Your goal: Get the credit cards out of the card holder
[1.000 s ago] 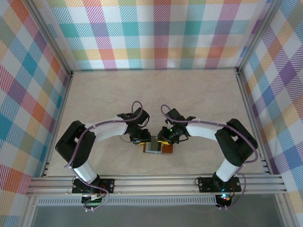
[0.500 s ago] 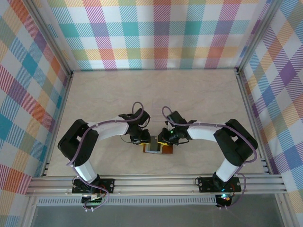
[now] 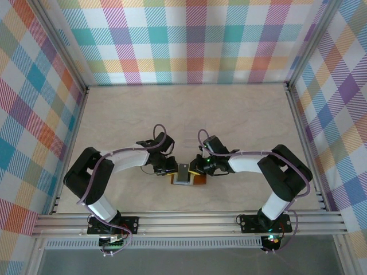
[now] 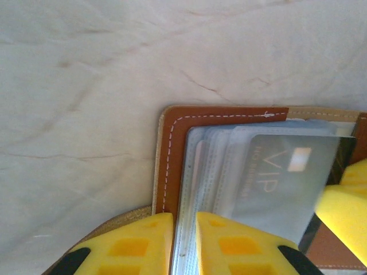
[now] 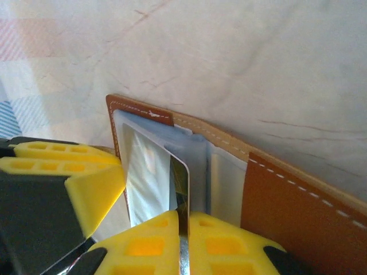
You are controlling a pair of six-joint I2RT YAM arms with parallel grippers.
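Note:
The reddish-brown card holder [image 3: 198, 179] lies open on the table between both grippers. In the left wrist view its stitched leather edge [image 4: 171, 154] and clear plastic pockets show. My left gripper [image 4: 184, 243] is shut on the near edge of those pockets. A grey credit card [image 4: 281, 183] marked VIP sticks partly out of a pocket. My right gripper [image 5: 184, 246] is shut on that card's [image 5: 182, 189] thin edge, just above the holder's leather flap [image 5: 287, 200]. From above, the left gripper [image 3: 172, 169] and right gripper [image 3: 198, 167] meet over the holder.
The pale marble-patterned table [image 3: 189, 114] stretches away behind the grippers. Plaid walls [image 3: 189, 40] close it in on three sides. A metal rail [image 3: 189, 220] runs along the near edge by the arm bases.
Both grippers have closed, the left on the plastic pockets and the right on the card. The left arm has shifted slightly left and nearer, and the pockets now stand up from the holder.

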